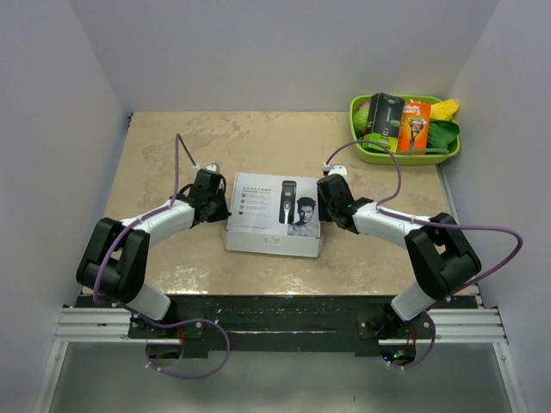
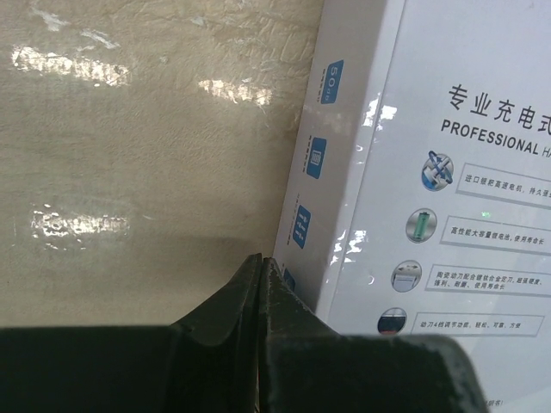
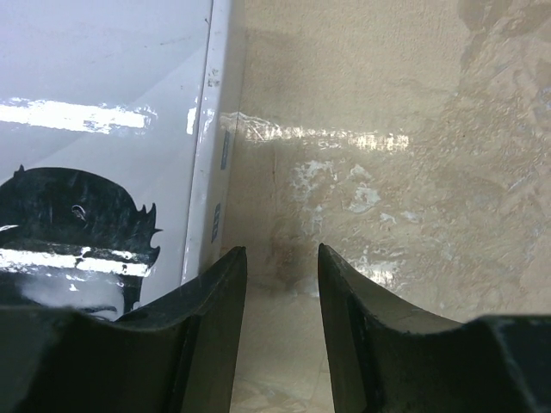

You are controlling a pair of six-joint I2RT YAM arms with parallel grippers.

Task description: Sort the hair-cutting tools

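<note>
A closed white flat box printed with a clipper and a man's face lies in the middle of the table. No clipper, comb attachments, cord or small bits are in view. My left gripper is shut and empty at the box's left side, its tips beside that wall. My right gripper is open and empty at the box's right side, its left finger close by the wall and bare table between the fingers.
A green tray at the back right corner holds black and orange packaged razors and yellow and green items. White walls enclose the table on the left, back and right.
</note>
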